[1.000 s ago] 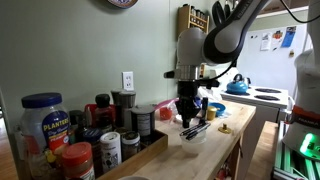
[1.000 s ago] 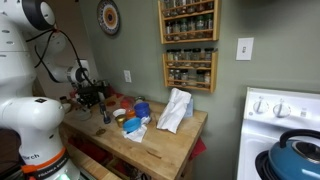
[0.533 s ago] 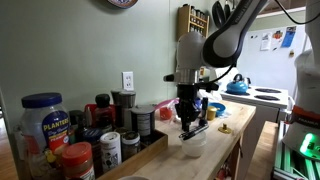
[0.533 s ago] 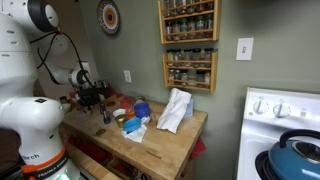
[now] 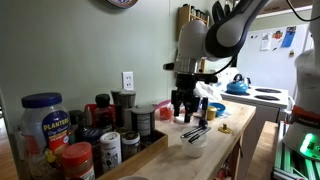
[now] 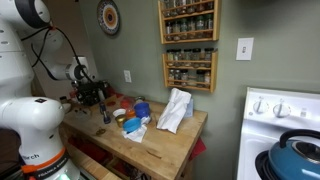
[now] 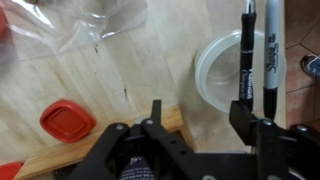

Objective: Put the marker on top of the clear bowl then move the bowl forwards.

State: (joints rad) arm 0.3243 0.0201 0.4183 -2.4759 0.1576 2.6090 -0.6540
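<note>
Jaws hanging wide open, empty — marker [image 7: 245, 60] balancing across clear bowl [image 7: 204, 82] (probably light); jerky push risking roll-off.

A big white robot [image 6: 35, 130] stands at the front, and its dark gripper [image 6: 97, 92] hangs over the far end of a wooden table [image 6: 160, 142]. On the table lie a crumpled white cloth [image 6: 175, 108], a blue thing [image 6: 143, 109] just beside it and a small round tin [image 6: 120, 116]. On the green wall hang a round plate [image 6: 108, 17] and a top rack [image 6: 188, 20] above a low rack [image 6: 190, 70], both full of little jars, and a white stove [image 6: 280, 115] with a blue kettle [image 6: 300, 155] stands at the side.
</note>
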